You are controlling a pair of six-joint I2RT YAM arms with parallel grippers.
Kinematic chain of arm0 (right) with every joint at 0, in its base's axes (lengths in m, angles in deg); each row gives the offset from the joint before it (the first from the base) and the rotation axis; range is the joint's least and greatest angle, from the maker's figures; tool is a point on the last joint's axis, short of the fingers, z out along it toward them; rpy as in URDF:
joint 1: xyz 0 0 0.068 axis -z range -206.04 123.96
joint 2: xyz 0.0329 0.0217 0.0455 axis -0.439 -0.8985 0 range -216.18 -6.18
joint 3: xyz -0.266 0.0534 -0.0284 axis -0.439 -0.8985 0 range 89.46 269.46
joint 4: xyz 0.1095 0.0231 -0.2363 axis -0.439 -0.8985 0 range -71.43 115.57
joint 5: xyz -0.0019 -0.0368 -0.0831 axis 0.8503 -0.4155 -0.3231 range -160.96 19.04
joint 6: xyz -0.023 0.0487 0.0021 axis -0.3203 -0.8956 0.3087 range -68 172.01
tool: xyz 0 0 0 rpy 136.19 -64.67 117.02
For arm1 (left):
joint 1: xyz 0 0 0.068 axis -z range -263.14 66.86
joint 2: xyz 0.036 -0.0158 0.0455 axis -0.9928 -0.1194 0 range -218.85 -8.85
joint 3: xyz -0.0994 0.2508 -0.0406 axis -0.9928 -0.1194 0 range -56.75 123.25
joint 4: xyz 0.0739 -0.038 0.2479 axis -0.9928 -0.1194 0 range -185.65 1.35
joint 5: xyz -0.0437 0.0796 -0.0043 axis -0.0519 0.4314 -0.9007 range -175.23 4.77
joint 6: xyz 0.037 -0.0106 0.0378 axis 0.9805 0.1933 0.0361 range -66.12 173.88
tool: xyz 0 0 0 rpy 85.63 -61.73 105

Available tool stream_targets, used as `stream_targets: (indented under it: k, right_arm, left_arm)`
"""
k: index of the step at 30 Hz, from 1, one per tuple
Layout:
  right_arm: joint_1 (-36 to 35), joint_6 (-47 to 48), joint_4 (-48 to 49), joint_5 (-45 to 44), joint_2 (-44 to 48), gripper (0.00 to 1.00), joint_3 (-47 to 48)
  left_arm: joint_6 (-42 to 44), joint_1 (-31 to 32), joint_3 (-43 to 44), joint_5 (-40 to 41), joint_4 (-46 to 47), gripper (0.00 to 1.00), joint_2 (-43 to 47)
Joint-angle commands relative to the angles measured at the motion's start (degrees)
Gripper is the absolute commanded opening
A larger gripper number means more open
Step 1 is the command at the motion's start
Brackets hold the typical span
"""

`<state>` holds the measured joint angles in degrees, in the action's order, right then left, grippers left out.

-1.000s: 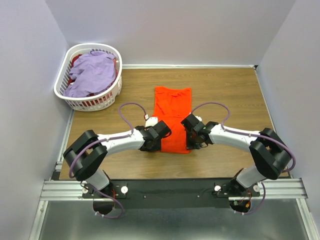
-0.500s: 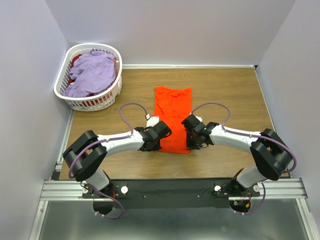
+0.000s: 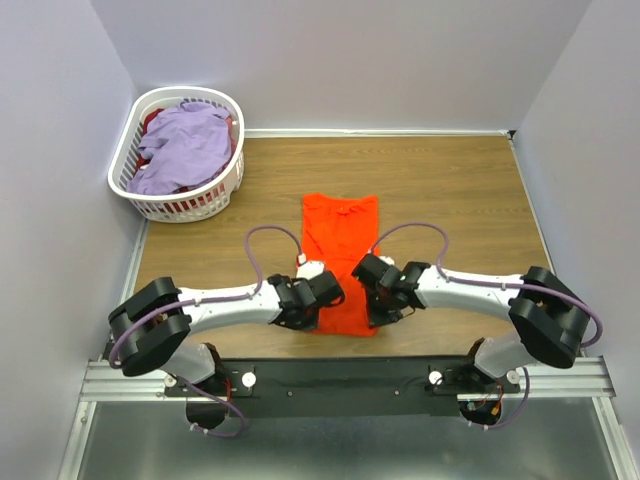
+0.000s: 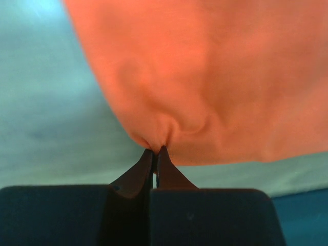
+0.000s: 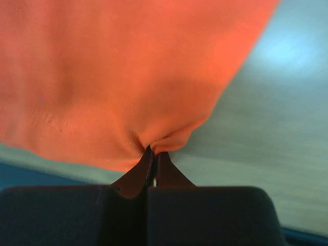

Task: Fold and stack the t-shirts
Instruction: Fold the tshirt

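A bright orange t-shirt lies as a narrow folded strip on the wooden table, running from mid-table toward the arms. My left gripper is shut on the strip's near left corner, where the cloth puckers at the fingertips. My right gripper is shut on the near right corner, the orange cloth pinched at its tips. A lavender t-shirt lies heaped in the white basket.
The white slotted laundry basket stands in the far left corner, with red cloth showing under the lavender tee. Grey walls close in the table on three sides. Purple cables loop up from both arms.
The left gripper has closed on the shirt's near left corner. Both grippers have drawn back toward the arm bases, and the orange strip has slid nearer with them.
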<state>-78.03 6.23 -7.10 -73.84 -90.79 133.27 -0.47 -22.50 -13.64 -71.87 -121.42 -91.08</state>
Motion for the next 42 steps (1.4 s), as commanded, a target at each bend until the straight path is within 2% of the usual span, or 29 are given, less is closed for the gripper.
stream_targets:
  k: [1, 5, 9, 12, 13, 16, 20, 27, 32, 42]
  right_arm:
    - [-8.29, -7.9, -11.27, 4.0, -1.78, 0.01, -2.68]
    - [-15.42, -13.36, -17.25, 4.37, 2.43, 0.01, -1.02]
    - [-15.52, -14.6, -25.32, -1.59, 8.5, 0.01, 5.74]
    - [-10.69, -10.83, -33.15, -9.24, 7.9, 0.01, 14.51]
    - [-9.29, -8.39, -34.3, -12.21, 7.46, 0.01, 16.11]
    - [-2.09, -3.29, -34.75, -13.91, 6.84, 0.01, 20.68]
    - [2.05, 1.82, -34.57, -15.41, 4.3, 0.01, 27.45]
    - [5.58, 7.98, -34.57, -15.93, -1.59, 0.01, 35.55]
    - [8.65, 11.84, -34.4, -15.85, -3.97, 0.01, 40.37]
    - [15.33, 17.91, -30.71, -13.12, -11.25, 0.01, 44.43]
  left_arm:
    - [-6.55, 7.28, 1.09, -3.52, -11.23, 0.0, 2.69]
    - [-13.32, 14.75, 0.83, -6.77, -13.98, 0.0, 8.4]
    - [-15.35, 15.04, 3.28, -4.94, -15.91, 0.0, 14.46]
    - [-10.62, 10.74, 7.06, -0.89, -18.2, 0.0, 16.23]
    - [-8.95, 6.55, 7.68, -0.36, -17.77, 0.0, 16.4]
    - [-1.22, -1.02, 9.35, 0.78, -15.4, 0.0, 17.63]
    - [6.69, -7.45, 11.9, -0.35, -12.06, 0.0, 18.17]
    - [12.85, -11.77, 15.24, -0.09, -9.77, 0.0, 15.35]
    - [16.28, -16.16, 16.83, -2.81, -5.91, 0.0, 13.95]
    - [23.14, -23.19, 18.67, -8.44, 0.33, 0.0, 7.45]
